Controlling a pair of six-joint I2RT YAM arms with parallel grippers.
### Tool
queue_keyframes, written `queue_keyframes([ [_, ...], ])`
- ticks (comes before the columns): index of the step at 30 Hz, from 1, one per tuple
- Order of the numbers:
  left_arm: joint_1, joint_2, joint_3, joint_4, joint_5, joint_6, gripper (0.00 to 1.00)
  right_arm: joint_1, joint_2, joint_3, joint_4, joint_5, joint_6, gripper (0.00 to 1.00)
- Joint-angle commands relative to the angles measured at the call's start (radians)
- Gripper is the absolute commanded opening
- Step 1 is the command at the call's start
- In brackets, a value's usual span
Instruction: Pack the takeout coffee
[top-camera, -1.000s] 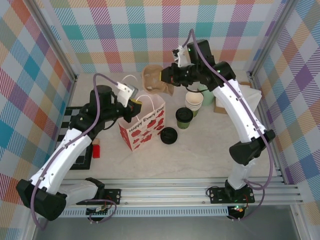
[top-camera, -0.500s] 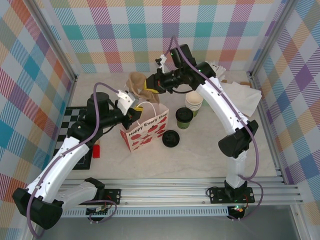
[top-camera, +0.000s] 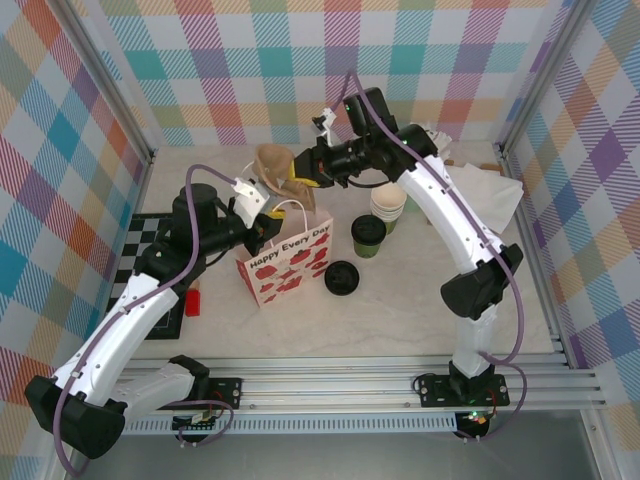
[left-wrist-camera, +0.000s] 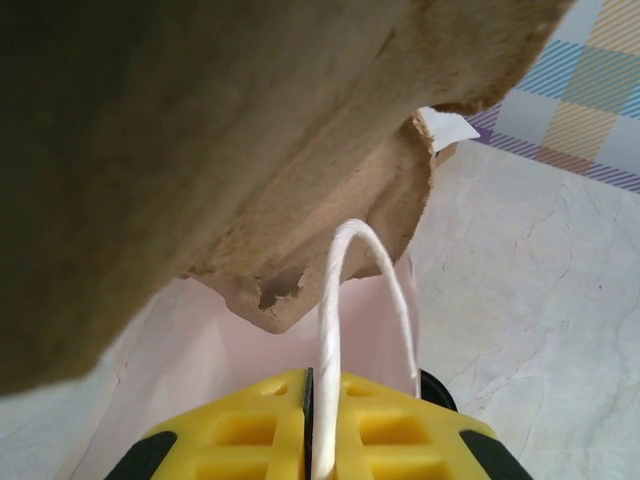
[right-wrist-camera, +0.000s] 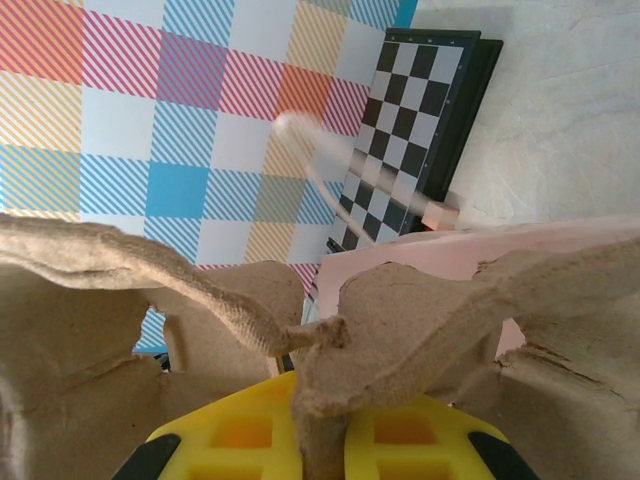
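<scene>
The takeout coffee (top-camera: 368, 236), a green cup with a black lid, stands upright on the table right of the strawberry-print paper bag (top-camera: 288, 262). My left gripper (top-camera: 262, 224) is at the bag's left top, shut on its white cord handle (left-wrist-camera: 327, 330). My right gripper (top-camera: 304, 171) is shut on a brown pulp cup carrier (top-camera: 276, 163), holding it above the bag's back left edge. In the right wrist view the carrier (right-wrist-camera: 420, 300) hangs over the bag's pink rim (right-wrist-camera: 460, 245). In the left wrist view the carrier (left-wrist-camera: 200, 140) looms just above the bag's mouth.
A loose black lid (top-camera: 343, 277) lies in front of the coffee. A stack of lidless cups (top-camera: 388, 205) stands behind it, with white napkins (top-camera: 480, 185) at the back right. A chessboard (top-camera: 148, 262) and a small red object (top-camera: 193, 300) lie at the left.
My right arm has swung left, carrying the pulp carrier from behind the bag to above its back left edge. The left gripper and bag have barely moved.
</scene>
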Motion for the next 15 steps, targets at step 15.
queue_keyframes([
  [15,-0.003,-0.022,-0.017,-0.002,0.043,0.083,0.07,0.038,-0.061,-0.256,0.175,0.005,0.104,0.00],
])
